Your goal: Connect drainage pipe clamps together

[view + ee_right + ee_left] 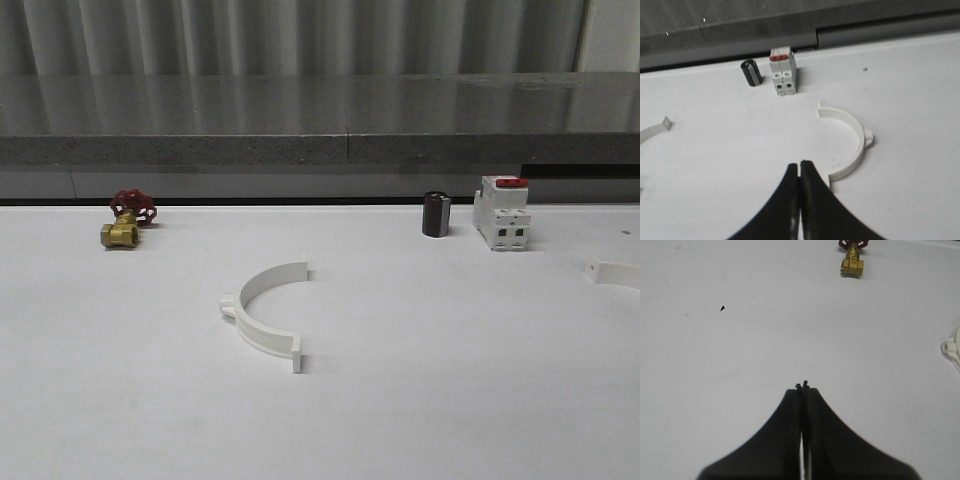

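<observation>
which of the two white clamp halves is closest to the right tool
The clamp half with its outer lug pointing away from the breaker, lying just beside the shut right tool. The other clamp half sits far off, past the dark cylinder.

Table [420, 400] runs back to a raised ledge [320, 150]. Along the far edge, left to right: valve [128, 220], well apart from the small cylinder [436, 214], which stands just left of the breaker [502, 213]. One clamp half [262, 310] lies near centre, nearer than that row, its open side facing right, lug on its left. Second clamp half [616, 272] lies at the right edge, nearer than the breaker, well apart from the first.
</observation>
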Available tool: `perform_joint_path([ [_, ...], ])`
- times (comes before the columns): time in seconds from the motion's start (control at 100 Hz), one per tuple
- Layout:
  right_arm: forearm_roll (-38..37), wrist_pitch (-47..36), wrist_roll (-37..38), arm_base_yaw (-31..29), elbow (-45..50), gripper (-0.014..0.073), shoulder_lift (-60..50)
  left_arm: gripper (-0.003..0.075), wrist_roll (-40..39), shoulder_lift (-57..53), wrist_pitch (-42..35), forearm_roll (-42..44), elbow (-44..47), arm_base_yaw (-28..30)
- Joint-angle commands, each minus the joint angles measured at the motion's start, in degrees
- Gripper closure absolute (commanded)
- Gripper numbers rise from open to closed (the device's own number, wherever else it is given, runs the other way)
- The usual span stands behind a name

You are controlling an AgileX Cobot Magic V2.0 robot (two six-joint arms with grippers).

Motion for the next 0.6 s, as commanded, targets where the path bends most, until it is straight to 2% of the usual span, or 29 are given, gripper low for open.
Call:
perform_joint_path([
  [0.0, 0.33, 1.46, 0.09, -0.35, -8.21, 0.0711, 8.36, 0.074, 0.14, -0.21, -3.15, 0.14, -1.37, 0.04],
  [0.21, 1.02, 2.49, 0.09, -0.35, -19.7, 0.0711, 24.24, 0.074, 0.14, -0.21, -3.15, 0.14, -1.37, 0.04],
  [0.4, 1.46, 2.91, 0.04, -0.35, -22.29, 0.0695, 32.03, 0.074, 0.14, -0.21, -3.15, 0.14, -1.37, 0.04],
  [0.49, 1.46, 3.51, 0.04, -0.35, -22.29, 0.0574, 34.58, 0.074, 0.14, -0.21, -3.15, 0.14, -1.37, 0.04],
  [0.54, 1.46, 3.65, 0.04, -0.35, -22.29, 0.0457, 35.72, 0.074, 0.14, -0.21, -3.15, 0.14, -1.37, 0.04],
  [0.59, 1.46, 3.13, 0.04, -0.35, -22.29, 0.03, 36.65, 0.074, 0.14, -0.21, -3.15, 0.14, -1.37, 0.04],
])
